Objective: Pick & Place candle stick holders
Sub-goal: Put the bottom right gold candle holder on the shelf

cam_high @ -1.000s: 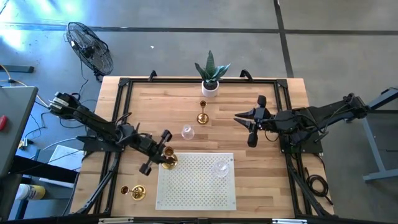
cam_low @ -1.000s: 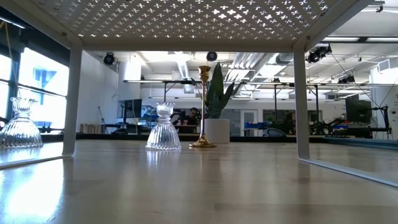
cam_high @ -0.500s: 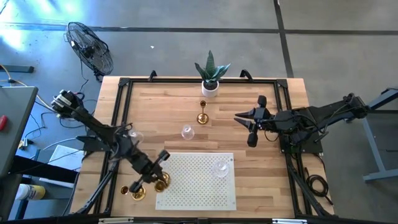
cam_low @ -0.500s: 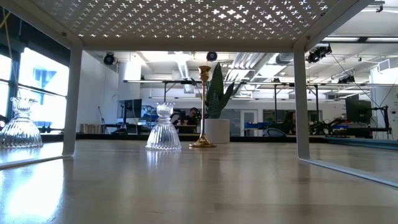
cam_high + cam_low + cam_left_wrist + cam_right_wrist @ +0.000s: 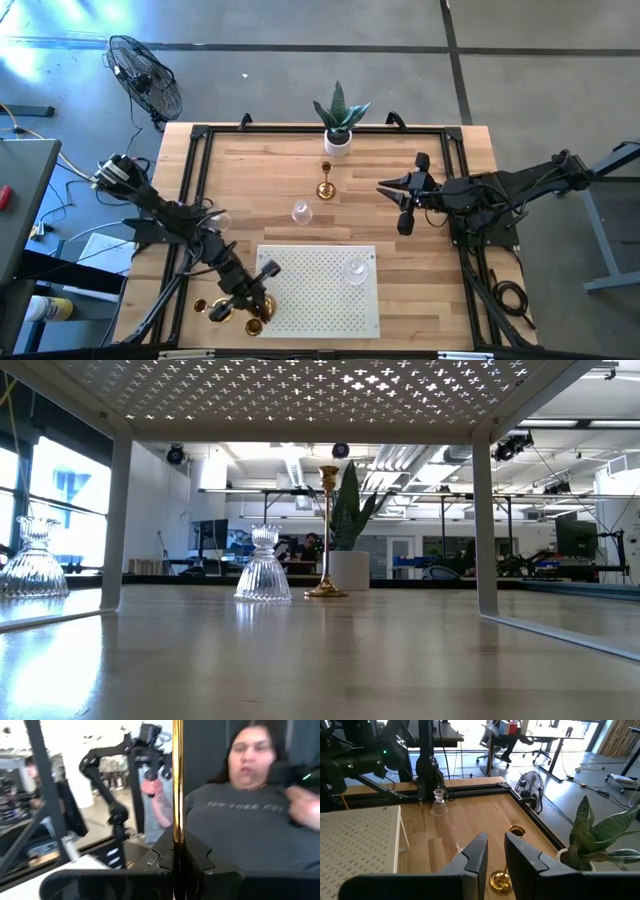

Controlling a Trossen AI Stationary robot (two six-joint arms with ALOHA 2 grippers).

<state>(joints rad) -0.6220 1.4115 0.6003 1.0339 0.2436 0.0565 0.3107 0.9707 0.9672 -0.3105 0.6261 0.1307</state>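
Over the last second the left arm had swung from the left edge of the white mat (image 5: 318, 290) down to just off its near left corner, carrying a gold holder (image 5: 255, 322) with it. The left claw (image 5: 248, 305) was clamped on that holder's thin stem, which in the left wrist view rose straight up between the closed fingers (image 5: 195, 857). Its round base sat just off the mat's near left corner, close beside a second gold holder (image 5: 220, 309) already standing there.

The right arm waited over the far right of the table, its claw (image 5: 402, 205) nearly closed with a narrow gap and nothing in it.

The other holders were spread out: a tall gold one (image 5: 325, 182) near the potted plant (image 5: 338, 118), a glass one (image 5: 300, 211) just in front of it, another glass one (image 5: 354, 269) on the mat, and a third glass one (image 5: 214, 217) towards the left edge.

To set this one down well, I judged the claw should keep the stem upright, lower until the base sat flat on the wood, leave room from the neighbouring gold holder so neither got knocked, and only then release.

The table was pale wooden planks in a black frame. Beyond it lay grey concrete floor with a fan (image 5: 145, 82), and a person (image 5: 250, 815) in a grey shirt stood close by.
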